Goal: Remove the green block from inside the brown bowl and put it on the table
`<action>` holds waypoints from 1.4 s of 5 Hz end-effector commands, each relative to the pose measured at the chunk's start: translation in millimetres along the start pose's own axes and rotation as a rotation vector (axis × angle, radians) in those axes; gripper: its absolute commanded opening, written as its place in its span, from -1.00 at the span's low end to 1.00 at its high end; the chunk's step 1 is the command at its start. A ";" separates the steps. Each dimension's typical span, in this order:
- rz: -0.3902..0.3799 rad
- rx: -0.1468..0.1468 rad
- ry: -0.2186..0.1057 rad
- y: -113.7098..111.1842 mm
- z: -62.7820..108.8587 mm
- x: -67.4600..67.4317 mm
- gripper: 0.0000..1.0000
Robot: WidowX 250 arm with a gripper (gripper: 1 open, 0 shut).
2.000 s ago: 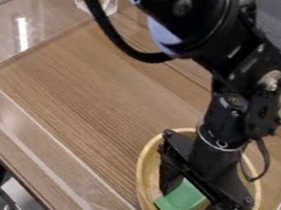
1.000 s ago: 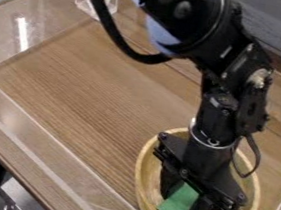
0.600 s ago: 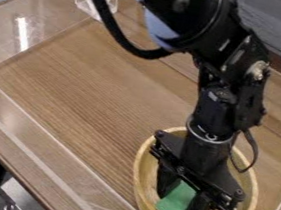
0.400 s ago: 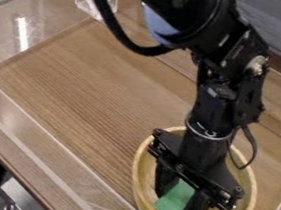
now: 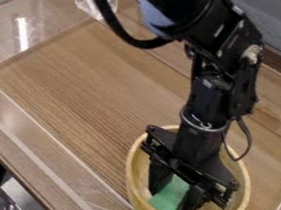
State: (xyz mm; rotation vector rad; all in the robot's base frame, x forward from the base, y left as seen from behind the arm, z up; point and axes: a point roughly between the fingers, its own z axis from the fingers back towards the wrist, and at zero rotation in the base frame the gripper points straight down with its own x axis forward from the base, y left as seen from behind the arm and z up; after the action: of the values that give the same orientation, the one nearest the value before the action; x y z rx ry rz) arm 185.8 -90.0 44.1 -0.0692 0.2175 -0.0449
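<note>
Since a moment ago, the claw, still clenched on the green block, dragged the bowl toward nine o'clock.

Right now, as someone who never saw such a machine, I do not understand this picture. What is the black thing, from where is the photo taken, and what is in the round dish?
The black thing is a robot arm. At its end is a gripper, a two-fingered claw that points down into the brown bowl. The single camera looks down at an angle from beside the table, a wood-grain surface with clear plastic walls along its edges. The bowl is round, light wood, near the bottom right corner of the picture. Inside it sits the green block, a small bright bar. The claw is shut on the green block, which is still inside the bowl, not yet on the table.
</note>
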 end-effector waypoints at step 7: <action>0.026 -0.072 0.029 13.8 37.9 -16.7 -1.00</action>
State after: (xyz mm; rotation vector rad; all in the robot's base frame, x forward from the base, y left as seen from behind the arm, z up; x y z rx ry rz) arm 172.8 -72.4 73.4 -0.1268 0.2886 -0.0087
